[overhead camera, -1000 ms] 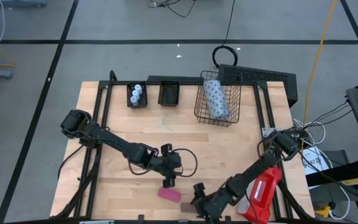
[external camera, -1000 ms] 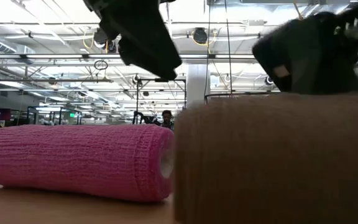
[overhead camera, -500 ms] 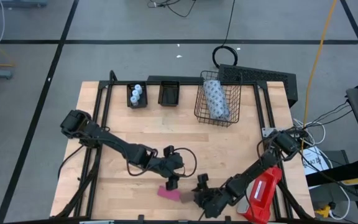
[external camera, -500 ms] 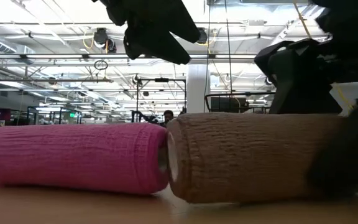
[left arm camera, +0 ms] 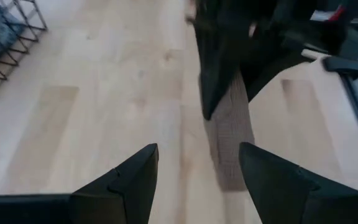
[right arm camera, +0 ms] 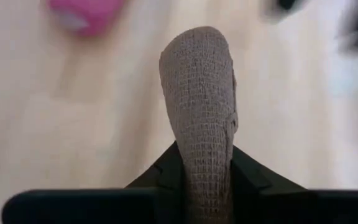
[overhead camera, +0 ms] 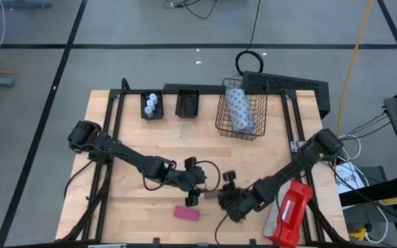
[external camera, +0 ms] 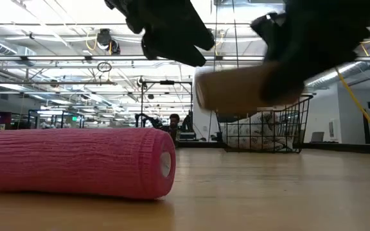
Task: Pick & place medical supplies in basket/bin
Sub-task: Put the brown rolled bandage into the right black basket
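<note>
A brown bandage roll (right arm camera: 201,93) hangs above the table, with my right gripper (right arm camera: 202,182) shut on it near the table's middle front (overhead camera: 227,200). A pink roll (overhead camera: 187,213) lies on its side by the near edge, large in the low view (external camera: 76,160). My left gripper (left arm camera: 197,180) stands open just left of the brown roll (overhead camera: 212,195), its fingers on nothing. The black wire basket (overhead camera: 241,110) at the far side holds a pale dotted pack (overhead camera: 238,109). One of two small black trays (overhead camera: 151,105) holds white vials. My right gripper pinches the brown roll's near end (right arm camera: 205,177) between its two fingers (right arm camera: 247,177). The roll lies along the fingers and sticks out ahead of them. The fingers slant down from the table's right. The roll (external camera: 236,90) is lifted clear of the table, roughly level.
A red-and-white case (overhead camera: 291,213) lies at the near right corner beside my right arm. The second black tray (overhead camera: 187,103) stands at the far side, left of the basket. Bare wood lies between the grippers and the basket (external camera: 265,131).
My right gripper has risen from the near edge and gone toward the table's middle, taking the brown roll with it. The roll lay on the table end to end with the pink roll; now it hangs clear. The pink roll has stayed in place.
</note>
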`<state>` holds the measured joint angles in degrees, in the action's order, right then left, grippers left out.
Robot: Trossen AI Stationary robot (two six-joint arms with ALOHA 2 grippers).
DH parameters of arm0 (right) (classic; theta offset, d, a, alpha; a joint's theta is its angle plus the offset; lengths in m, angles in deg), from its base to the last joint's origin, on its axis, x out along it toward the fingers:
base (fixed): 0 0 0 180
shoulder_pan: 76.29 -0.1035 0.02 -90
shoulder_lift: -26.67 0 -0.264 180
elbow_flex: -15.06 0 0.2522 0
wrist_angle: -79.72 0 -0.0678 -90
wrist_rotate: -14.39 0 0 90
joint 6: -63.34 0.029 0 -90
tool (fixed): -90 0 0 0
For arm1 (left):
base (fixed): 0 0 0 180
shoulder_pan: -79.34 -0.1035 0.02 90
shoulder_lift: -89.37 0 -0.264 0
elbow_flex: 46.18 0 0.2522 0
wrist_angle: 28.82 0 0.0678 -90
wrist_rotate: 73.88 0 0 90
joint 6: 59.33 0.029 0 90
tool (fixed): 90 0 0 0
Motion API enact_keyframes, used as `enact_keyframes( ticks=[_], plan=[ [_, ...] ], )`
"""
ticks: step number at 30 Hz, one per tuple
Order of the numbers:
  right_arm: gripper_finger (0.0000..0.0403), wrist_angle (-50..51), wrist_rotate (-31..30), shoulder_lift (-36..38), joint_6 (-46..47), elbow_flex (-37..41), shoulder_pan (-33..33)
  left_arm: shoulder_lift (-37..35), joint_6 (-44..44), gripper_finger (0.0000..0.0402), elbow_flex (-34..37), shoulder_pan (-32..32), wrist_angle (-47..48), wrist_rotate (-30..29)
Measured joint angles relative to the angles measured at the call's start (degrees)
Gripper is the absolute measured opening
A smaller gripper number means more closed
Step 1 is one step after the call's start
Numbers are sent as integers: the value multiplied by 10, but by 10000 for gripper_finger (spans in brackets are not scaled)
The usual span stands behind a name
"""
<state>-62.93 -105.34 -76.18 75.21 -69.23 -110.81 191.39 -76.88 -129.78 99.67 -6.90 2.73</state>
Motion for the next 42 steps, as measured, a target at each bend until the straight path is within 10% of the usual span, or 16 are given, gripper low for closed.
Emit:
enact_keyframes(
  ticks=[13,29,42],
  plan=[
    [63,-178,-43,111,-108,130,90,-1,9,230,0,-96,-22,120],
    [68,-317,61,115,-236,173,181,-1,87,224,0,-167,25,185],
    [84,-324,57,117,-230,172,195,-12,104,60,2,-180,74,180]
  ],
)
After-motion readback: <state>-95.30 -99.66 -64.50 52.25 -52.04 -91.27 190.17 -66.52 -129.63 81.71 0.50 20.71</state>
